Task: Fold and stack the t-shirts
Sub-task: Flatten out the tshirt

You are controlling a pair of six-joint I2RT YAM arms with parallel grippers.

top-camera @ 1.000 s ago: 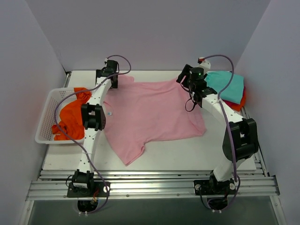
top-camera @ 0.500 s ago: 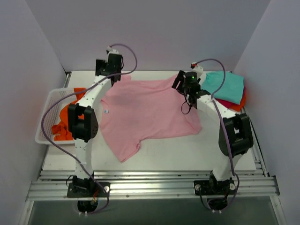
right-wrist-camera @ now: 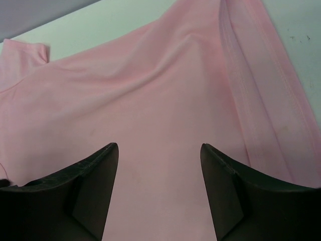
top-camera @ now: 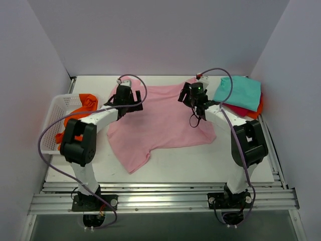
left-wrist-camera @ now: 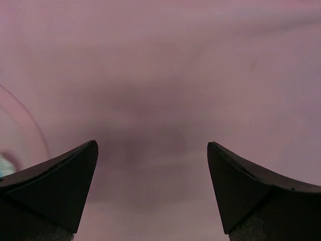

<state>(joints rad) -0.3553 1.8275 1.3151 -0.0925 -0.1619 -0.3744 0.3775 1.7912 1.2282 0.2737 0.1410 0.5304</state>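
Where the table (top-camera: 210, 160) begins at far left sits one white mesh basket (top-camera: 47, 131), with one orange tee (top-camera: 86, 102) bunched in it and spilling over the rim.

Left gripper (left-wrist-camera: 150, 148): low over the far-left part of the pink tee (top-camera: 160, 125). Jaws released, spread wide, nothing between them but pink cloth below. The tips are clear of the cloth.

Pink tee: one, spread mostly flat across mid-table, one sleeve sticking out toward the near left. A hem band with stitching runs along the right of the right wrist view.

Right gripper (right-wrist-camera: 159, 148): over the far-right part of the pink tee. Jaws apart, nothing clamped.

Far right corner: one teal tee (top-camera: 241, 93), folded, lying on one red and one orange tee (top-camera: 249, 111); red shows only as a strip along the near edge.

Count: five tees, one basket, two grippers.
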